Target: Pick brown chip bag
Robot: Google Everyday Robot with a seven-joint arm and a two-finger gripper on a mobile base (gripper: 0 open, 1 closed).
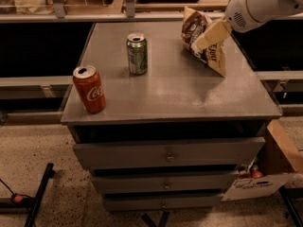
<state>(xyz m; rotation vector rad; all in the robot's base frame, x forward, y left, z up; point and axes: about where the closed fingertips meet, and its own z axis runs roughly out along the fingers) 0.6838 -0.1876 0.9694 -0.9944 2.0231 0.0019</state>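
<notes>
The brown chip bag [193, 28] stands on the counter [180, 93], well right of the green soda can [137, 54]. It looks light, soft and crinkly, so I would pinch its upper edge gently. The gripper [202, 40] is against the bag; whether it is spread or closed I cannot tell.

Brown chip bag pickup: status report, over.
Gripper at the brown chip bag, far right corner. Bag upright. Green can, red can off left, not obstructing.
</notes>
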